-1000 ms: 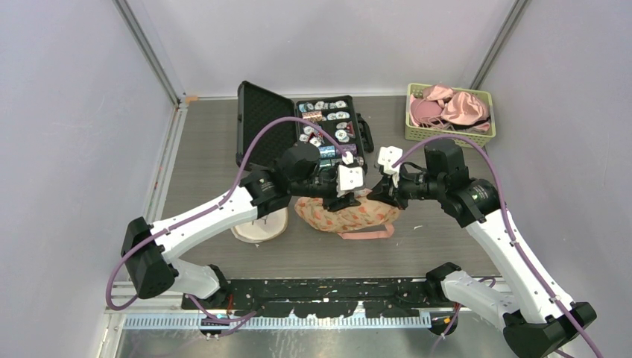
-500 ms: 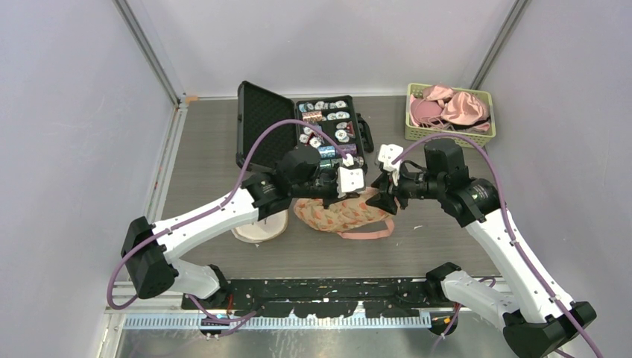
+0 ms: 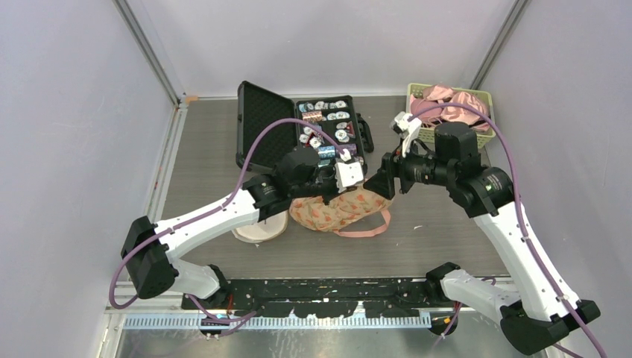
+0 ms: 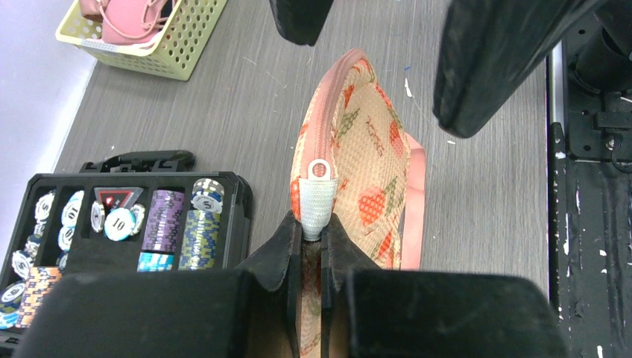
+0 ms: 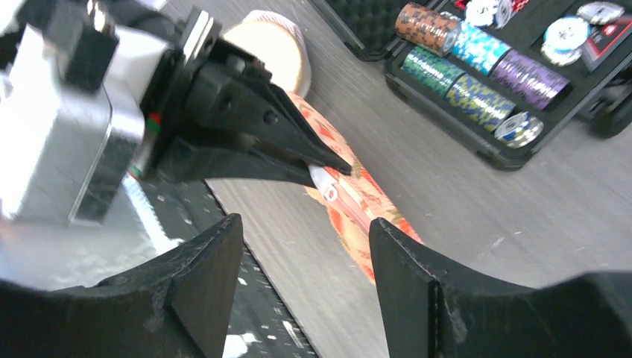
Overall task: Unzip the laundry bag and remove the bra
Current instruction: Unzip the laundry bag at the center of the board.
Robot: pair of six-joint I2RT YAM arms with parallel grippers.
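- We see the laundry bag (image 3: 339,211), peach with a fruit print and a pink zipper band, held up over the grey table (image 3: 209,164) between the two arms, just in front of the open black case (image 3: 261,123)
- Our left gripper (image 4: 313,235) is clamped on the white tab (image 4: 317,198), which sticks up with a small loop at the bag's near end in the left wrist view
- Our right gripper (image 5: 304,224) hangs with its jaws spread wide close to our left gripper, holding nothing and clear of the fabric
- We cannot make out what lies inside the bag
- The case holds rows of poker chips (image 4: 182,227)
- A yellow-green basket (image 4: 190,41) with pink garments (image 4: 127,15) stands at the far right
- A round cream object (image 3: 261,230) sits under the left arm, beside the bag
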